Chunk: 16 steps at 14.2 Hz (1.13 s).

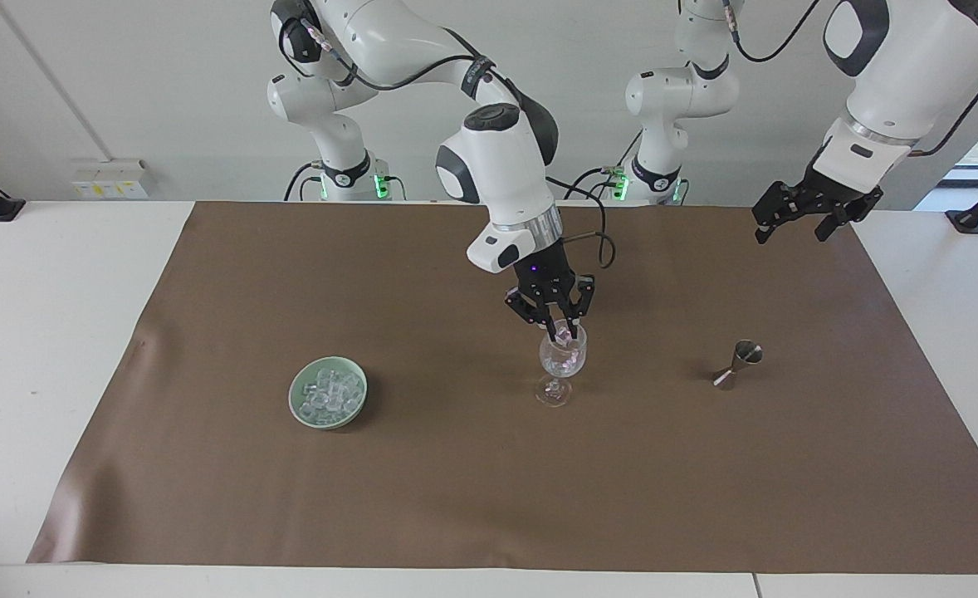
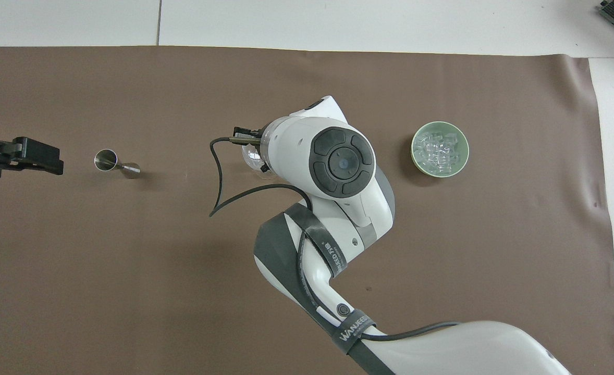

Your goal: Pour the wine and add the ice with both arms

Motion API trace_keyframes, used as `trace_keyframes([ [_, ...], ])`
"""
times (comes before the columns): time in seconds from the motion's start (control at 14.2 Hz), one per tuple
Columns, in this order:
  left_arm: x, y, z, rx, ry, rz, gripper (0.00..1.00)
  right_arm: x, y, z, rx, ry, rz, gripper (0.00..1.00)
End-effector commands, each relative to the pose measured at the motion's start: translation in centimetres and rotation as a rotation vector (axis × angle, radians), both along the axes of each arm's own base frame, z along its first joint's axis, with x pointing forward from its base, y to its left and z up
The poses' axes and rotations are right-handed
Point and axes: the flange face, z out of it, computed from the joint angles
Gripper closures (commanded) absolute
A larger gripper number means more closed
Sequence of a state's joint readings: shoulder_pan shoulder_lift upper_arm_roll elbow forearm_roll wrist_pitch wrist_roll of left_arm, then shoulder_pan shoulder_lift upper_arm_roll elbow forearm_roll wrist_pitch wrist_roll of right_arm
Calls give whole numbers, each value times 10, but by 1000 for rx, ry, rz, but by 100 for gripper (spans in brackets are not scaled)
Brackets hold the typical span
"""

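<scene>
The right gripper (image 1: 561, 332) hangs over the glass (image 1: 563, 362), its fingers (image 1: 554, 330) partly open, the tips dipped just inside the rim. A small clear cube seems to sit between the tips, though whether it is gripped or already lying in the glass cannot be told. In the overhead view the right arm's wrist hides the gripper and most of the glass (image 2: 250, 158); only a sliver of rim shows beside the wrist.

The glass stands upright near the middle of the brown mat (image 1: 456, 498), with some ice showing in its cup.

The rest of the ice (image 1: 329, 395) is heaped in the green bowl (image 1: 300, 404), which sits on the mat toward the right arm's end of the bench (image 1: 49, 332), well apart from the glass. In the overhead view the ice (image 2: 439, 151) fills the bowl (image 2: 420, 164).

The jigger (image 1: 737, 364) stands tilted on the mat toward the left arm's end, about as near to the robots as the glass.

The left gripper (image 1: 796, 218) is raised over the mat's edge at the left arm's end, fingers apart, holding nothing. From overhead it (image 2: 23, 156) lies beside the jigger (image 2: 110, 161).
</scene>
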<state>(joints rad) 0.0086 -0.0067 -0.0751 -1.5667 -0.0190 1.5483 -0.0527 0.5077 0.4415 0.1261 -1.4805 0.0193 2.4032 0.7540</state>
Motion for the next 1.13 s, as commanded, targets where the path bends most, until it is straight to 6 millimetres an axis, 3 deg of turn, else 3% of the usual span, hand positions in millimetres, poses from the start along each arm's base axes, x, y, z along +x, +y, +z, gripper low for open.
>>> trace_keyframes([
  [0.0, -13, 6, 11, 21, -4, -20, 0, 0, -2, 1, -8, -16, 21, 100],
  [0.35, -11, 8, 8, 21, -10, -49, 0, -6, 8, 6, 11, -11, 7, 100],
  [0.85, -15, 13, 21, 19, -32, -38, 0, -5, 7, 6, 2, -18, 7, 100],
  [1.06, -17, 14, 24, 19, -35, -32, 0, -5, 7, 6, 1, -17, 7, 79],
])
